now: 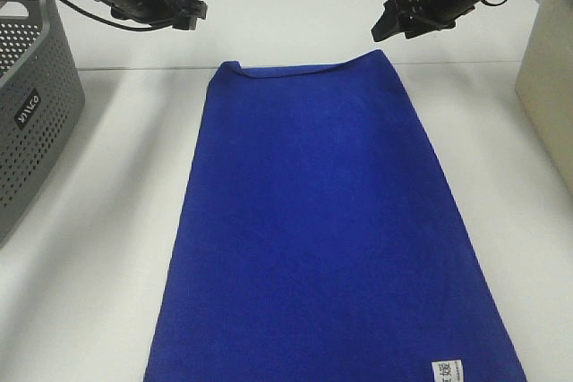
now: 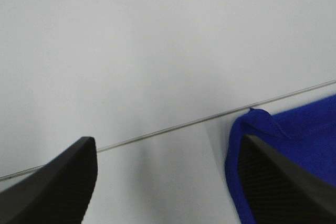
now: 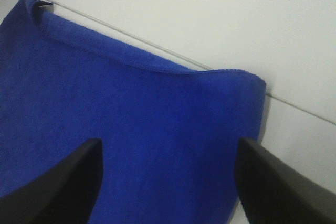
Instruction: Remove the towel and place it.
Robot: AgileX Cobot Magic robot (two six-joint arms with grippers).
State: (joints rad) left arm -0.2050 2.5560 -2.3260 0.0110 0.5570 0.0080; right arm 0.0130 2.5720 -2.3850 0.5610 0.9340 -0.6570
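Observation:
The royal-blue towel (image 1: pixel 327 230) lies flat and spread on the white table, its white tag (image 1: pixel 446 370) at the near right corner. My left gripper (image 1: pixel 191 12) is open and empty, raised above the table behind the towel's far left corner (image 2: pixel 252 116). My right gripper (image 1: pixel 394 19) is open and empty, raised above the towel's far right corner (image 3: pixel 252 77). In the right wrist view the towel's flat body fills the space between the fingers.
A grey perforated basket (image 1: pixel 31 123) stands at the left edge of the table. A beige box (image 1: pixel 548 87) stands at the right edge. A thin seam line (image 2: pixel 173 127) runs across the table behind the towel.

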